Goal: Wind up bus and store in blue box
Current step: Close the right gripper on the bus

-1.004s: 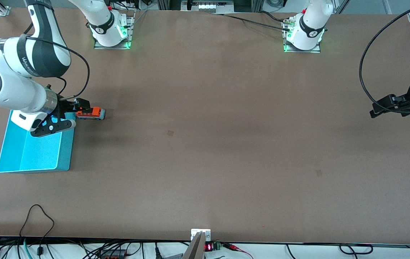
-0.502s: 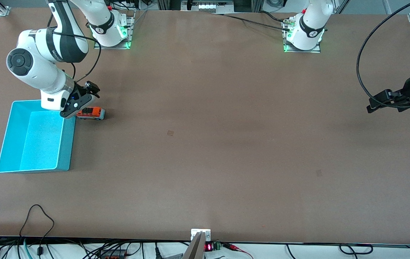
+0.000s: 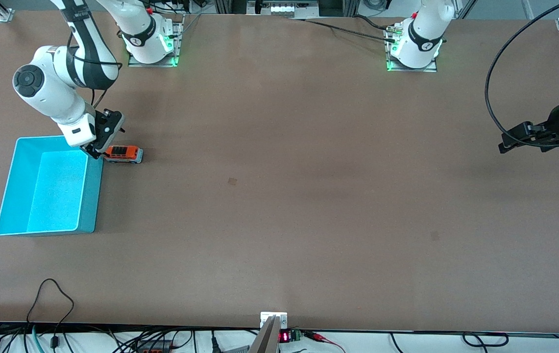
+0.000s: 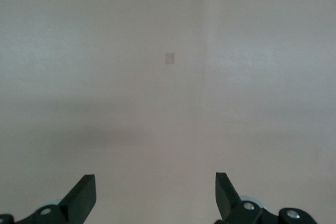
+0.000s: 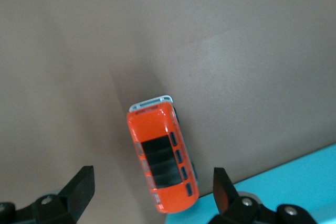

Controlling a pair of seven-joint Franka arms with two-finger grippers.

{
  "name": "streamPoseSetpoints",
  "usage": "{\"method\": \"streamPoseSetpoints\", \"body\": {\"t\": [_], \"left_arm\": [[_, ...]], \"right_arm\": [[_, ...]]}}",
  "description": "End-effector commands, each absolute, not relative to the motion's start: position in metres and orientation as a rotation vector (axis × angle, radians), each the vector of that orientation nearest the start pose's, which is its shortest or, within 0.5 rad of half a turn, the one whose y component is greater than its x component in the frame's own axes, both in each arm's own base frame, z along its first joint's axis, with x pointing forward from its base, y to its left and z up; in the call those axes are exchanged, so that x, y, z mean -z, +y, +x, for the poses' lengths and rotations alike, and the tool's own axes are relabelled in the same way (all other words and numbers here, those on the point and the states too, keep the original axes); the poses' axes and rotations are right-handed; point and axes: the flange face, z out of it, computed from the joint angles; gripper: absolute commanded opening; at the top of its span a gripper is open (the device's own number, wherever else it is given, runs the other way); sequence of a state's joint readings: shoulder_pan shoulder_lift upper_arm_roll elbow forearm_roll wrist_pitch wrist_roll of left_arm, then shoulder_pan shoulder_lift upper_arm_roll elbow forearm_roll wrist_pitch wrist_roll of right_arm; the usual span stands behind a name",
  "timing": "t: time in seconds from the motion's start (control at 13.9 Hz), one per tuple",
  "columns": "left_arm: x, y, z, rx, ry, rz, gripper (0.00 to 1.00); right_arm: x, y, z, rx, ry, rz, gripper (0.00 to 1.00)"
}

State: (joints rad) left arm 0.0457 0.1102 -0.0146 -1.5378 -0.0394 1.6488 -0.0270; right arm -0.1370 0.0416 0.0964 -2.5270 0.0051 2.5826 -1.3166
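Hovering: my right gripper (image 3: 97, 149), jaws apart, empty, over the bus (image 3: 123, 154).
Bus: on the counter (image 3: 279, 196), touching the blue box (image 3: 46, 184).
Handling: probably light, rigid, slick; pinch its long sides.
Left gripper (image 3: 507, 145): apart, waiting.

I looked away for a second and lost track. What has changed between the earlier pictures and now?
The right claw has swung off the blue box toward its base and now hovers open by the bus. The left claw drifted slightly. Bus and box have not moved; nothing was gripped or released.
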Motion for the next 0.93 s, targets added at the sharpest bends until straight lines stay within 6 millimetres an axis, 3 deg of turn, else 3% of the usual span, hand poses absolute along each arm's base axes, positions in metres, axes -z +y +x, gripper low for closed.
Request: {"method": "streamPoseSetpoints", "body": {"t": [0.0, 0.14, 0.86], "left_arm": [[-0.598, 0.010, 0.592, 0.025, -0.049, -3.169, 1.00], [-0.603, 0.020, 0.590, 0.040, -0.065, -3.169, 1.00], [-0.603, 0.013, 0.585, 0.001, -0.051, -3.183, 1.00]], "right_arm": [[-0.238, -0.022, 0.464, 0.067, -2.068, -2.386, 1.00], [-0.228, -0.023, 0.465, 0.077, -2.118, -2.346, 1.00], [-0.197, -0.025, 0.464, 0.090, -2.146, -2.317, 1.00]]}}
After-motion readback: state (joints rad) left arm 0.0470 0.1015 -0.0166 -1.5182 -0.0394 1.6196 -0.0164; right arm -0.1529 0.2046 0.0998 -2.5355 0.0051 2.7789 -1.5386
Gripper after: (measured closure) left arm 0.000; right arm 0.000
